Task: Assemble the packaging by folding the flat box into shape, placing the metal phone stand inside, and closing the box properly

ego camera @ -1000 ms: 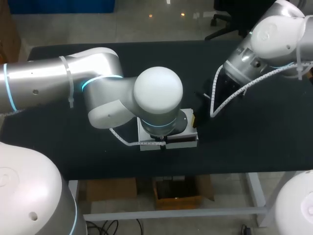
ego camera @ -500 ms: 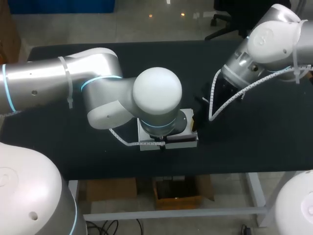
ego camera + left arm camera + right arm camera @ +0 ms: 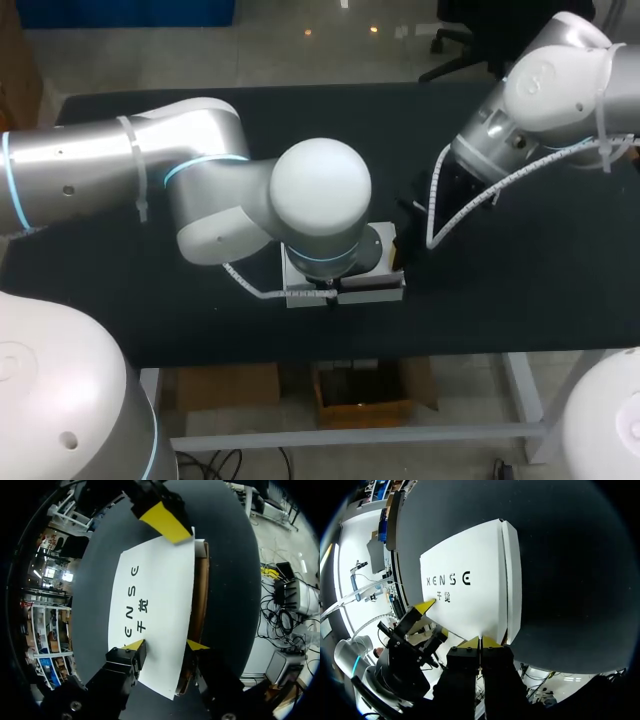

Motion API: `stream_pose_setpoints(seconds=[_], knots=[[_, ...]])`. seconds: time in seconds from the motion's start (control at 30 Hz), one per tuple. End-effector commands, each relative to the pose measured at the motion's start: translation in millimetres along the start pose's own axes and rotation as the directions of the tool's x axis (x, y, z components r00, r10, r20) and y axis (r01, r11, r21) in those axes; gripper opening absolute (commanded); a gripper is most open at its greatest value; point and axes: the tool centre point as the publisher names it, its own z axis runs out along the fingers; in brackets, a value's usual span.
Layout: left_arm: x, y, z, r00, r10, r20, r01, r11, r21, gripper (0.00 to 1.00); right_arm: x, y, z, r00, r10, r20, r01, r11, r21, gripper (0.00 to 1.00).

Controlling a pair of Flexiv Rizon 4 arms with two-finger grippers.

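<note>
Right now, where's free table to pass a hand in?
Bare table: far strip between left arm and right arm; front-right corner beside the box; front-left edge. Crowded: around the box, left gripper and right gripper both there.

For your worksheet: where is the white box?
Head view: white box at the table's near-side middle, under the left gripper, right gripper at its right end.

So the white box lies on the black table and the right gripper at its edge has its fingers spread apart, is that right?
Not quite: the right gripper at the edge of the white box on the black table has its fingers shut together, tips touching; the right wrist view shows it.
</note>
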Motion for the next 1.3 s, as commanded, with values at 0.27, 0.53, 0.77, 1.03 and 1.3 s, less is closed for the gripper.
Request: stream_pose_setpoints(seconds=[0.27, 0.53, 0.77, 1.03, 1.3], knots=[[2.6, 1.9, -1.4, 1.000, -0.004, 0.004, 0.004, 1.000, -0.001, 0.49, -1.9, 1.3, 0.3, 1.000, 0.003, -0.001, -0.002, 1.000, 0.004, 0.00], [3.2, 2.7, -1.3, 1.000, -0.006, 0.003, 0.006, 1.000, -0.001, 0.49, -3.6, 1.2, 2.1, 1.000, 0.006, -0.003, -0.006, 1.000, 0.006, 0.00], [3.6, 5.4, -4.0, 1.000, -0.008, 0.008, 0.008, 1.000, 0.003, 0.49, -3.7, 3.3, 1.4, 1.000, 0.006, -0.005, -0.006, 1.000, 0.007, 0.00], [6.6, 11.2, -12.0, 1.000, -0.013, 0.026, 0.012, 1.000, 0.021, 0.49, -2.7, 3.3, 2.0, 1.000, 0.004, -0.007, -0.004, 1.000, 0.006, 0.00], [10.4, 19.3, -21.6, 0.999, -0.024, 0.046, 0.021, 0.998, 0.054, 0.50, -2.8, 3.9, 4.1, 1.000, 0.003, -0.010, -0.003, 1.000, 0.010, 0.00]])
